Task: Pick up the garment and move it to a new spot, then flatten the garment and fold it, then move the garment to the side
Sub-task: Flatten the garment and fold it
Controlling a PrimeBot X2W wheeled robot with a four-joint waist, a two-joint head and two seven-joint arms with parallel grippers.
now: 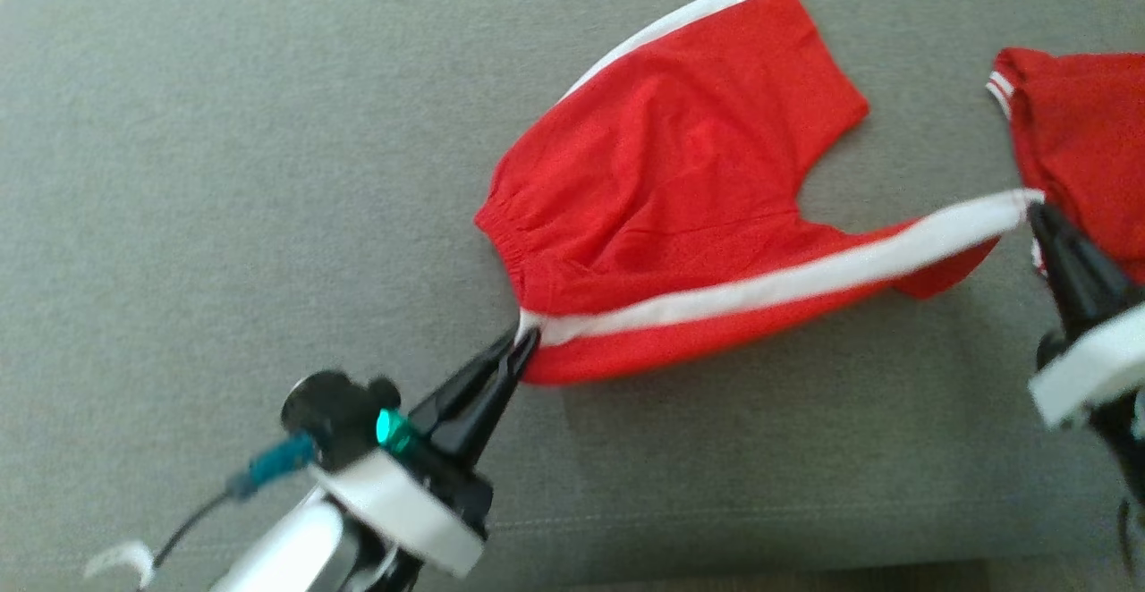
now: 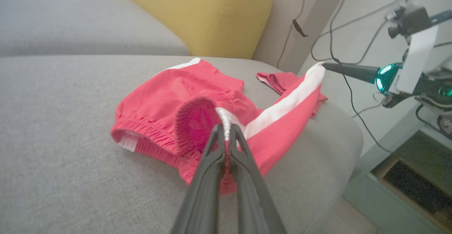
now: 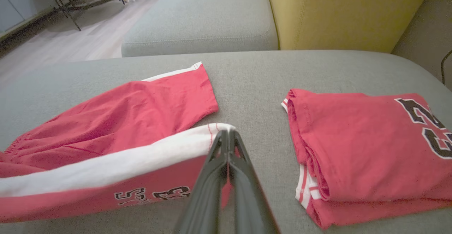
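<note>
left gripper [image 1: 530, 334] and right gripper [image 1: 1033, 209] clamped opposite ends of red fabric shorts [image 1: 680, 163], white side stripe [image 1: 787, 281] stretched taut between.

We see the garment [image 1: 680, 181], a pair of red shorts, at the centre and right of the head frame, partly spread on the grey cushion [image 1: 224, 172]. Its gathered elastic waistband [image 1: 503, 225] faces lower left, and one leg points to the upper right. The near white side stripe [image 1: 787, 279] is raised and stretched taut from lower centre towards the right edge. Black outlined lettering [image 3: 152, 193] shows below that stripe in the right wrist frame.
</note>
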